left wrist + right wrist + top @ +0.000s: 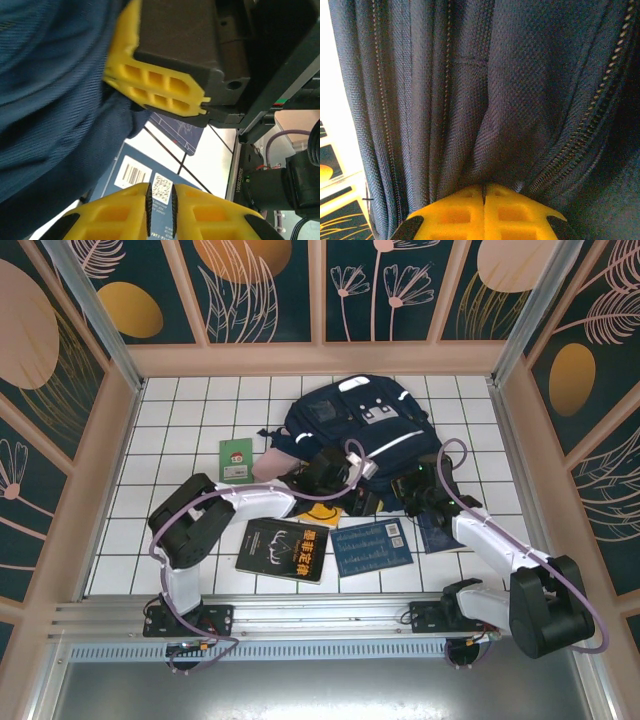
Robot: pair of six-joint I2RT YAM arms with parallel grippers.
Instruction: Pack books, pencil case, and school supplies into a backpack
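Leftmost on the white-tiled table we see the small green book lying flat, its long axis running away from the arms. Next, near the front edge, the black book lies slightly skewed. Just beyond it the orange-yellow book peeks out from under the left arm. The left jaws stand a narrow slit apart with nothing between them, and the barcode of the blue book shows past them. That book's long axis runs left to right. The backpack lies front-up on the far half of the table, long axis running far to near, its near end facing the arms. The right jaws are pressed together, pinching a fold of backpack fabric beside a zipper. Another blue book lies partly under the right arm.
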